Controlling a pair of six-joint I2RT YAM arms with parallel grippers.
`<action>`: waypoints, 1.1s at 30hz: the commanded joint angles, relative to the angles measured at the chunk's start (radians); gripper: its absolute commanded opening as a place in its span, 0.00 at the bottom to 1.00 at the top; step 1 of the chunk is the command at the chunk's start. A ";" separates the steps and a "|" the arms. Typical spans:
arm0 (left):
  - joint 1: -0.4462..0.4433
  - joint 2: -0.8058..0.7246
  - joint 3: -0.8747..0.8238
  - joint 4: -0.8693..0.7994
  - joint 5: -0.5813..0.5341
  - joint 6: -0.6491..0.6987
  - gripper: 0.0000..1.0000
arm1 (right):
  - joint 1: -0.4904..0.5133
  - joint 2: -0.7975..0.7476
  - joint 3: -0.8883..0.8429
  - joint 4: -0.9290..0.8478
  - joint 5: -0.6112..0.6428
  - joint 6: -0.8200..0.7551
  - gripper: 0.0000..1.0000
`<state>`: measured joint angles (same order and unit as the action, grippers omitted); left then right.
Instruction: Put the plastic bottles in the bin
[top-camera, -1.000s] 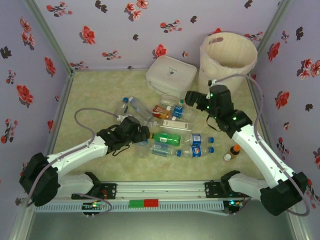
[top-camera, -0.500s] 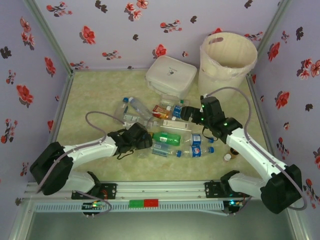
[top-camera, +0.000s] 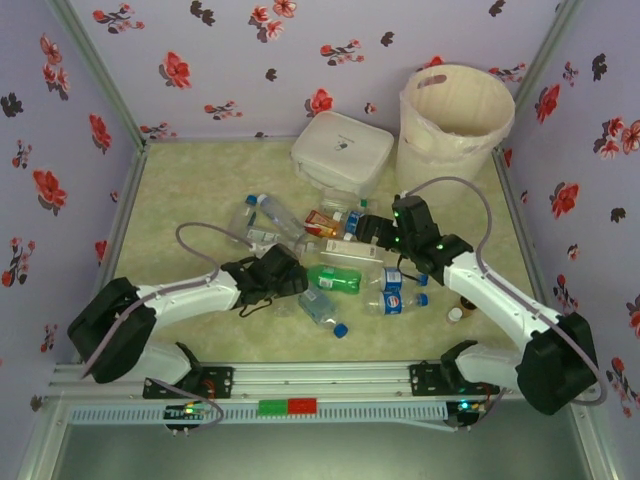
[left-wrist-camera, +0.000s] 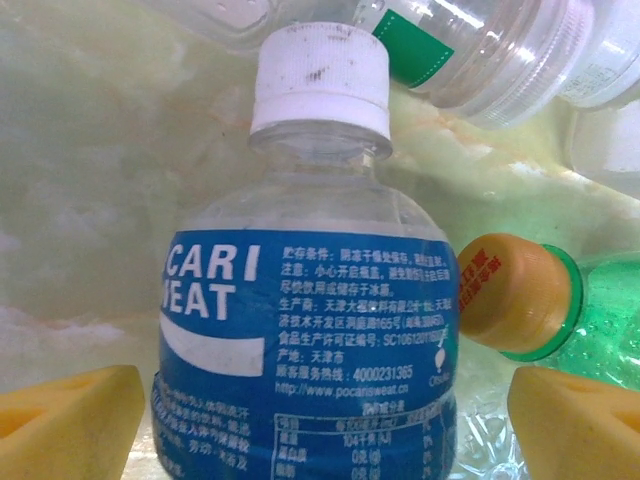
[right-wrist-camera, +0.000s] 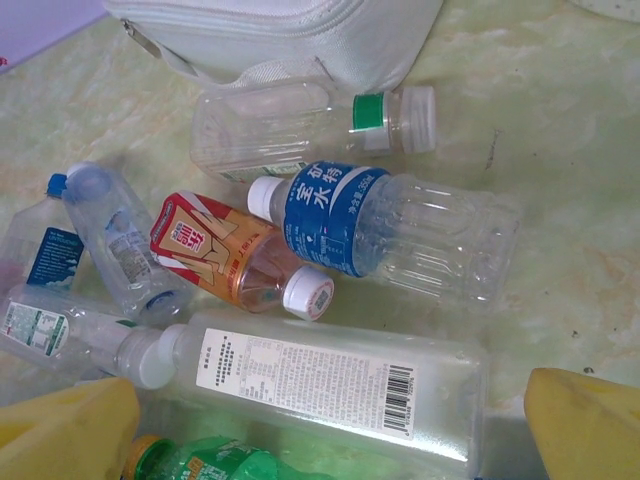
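Picking step, no bottle lifted yet. Left gripper (left-wrist-camera: 325, 420) wide, straddling the blue-label bottle (left-wrist-camera: 310, 330) lying among the other bottles (top-camera: 345, 262); gap at the right pad, so nothing gripped. Right gripper (right-wrist-camera: 330, 420) fully spread and empty, hovering over the clear bottle (right-wrist-camera: 330, 385). Bin (top-camera: 455, 120) at the far right corner, well apart from both. Next, probably: close on the blue-label bottle below its shoulder, lift clear of the green bottle (left-wrist-camera: 590, 320) just beside it, carry to the bin.

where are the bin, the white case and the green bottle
bin (top-camera: 452, 160), top external view, front wall below the rim
white case (top-camera: 342, 150), top external view, middle of its lid
green bottle (top-camera: 335, 278), top external view, middle of its body
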<state>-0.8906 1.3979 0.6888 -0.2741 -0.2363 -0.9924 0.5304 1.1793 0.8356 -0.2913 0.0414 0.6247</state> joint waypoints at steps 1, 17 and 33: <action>-0.008 -0.033 -0.027 -0.083 -0.052 -0.014 0.94 | 0.010 -0.037 -0.006 0.030 0.035 -0.003 1.00; -0.078 -0.197 -0.027 -0.229 -0.106 -0.065 0.99 | 0.075 -0.082 -0.109 0.179 -0.102 -0.097 1.00; -0.130 -0.083 -0.075 -0.186 -0.140 -0.037 0.76 | 0.099 -0.054 -0.098 0.184 -0.111 -0.082 1.00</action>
<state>-1.0203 1.3006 0.6323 -0.4660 -0.3290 -1.0397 0.6186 1.1278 0.7322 -0.1280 -0.0689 0.5499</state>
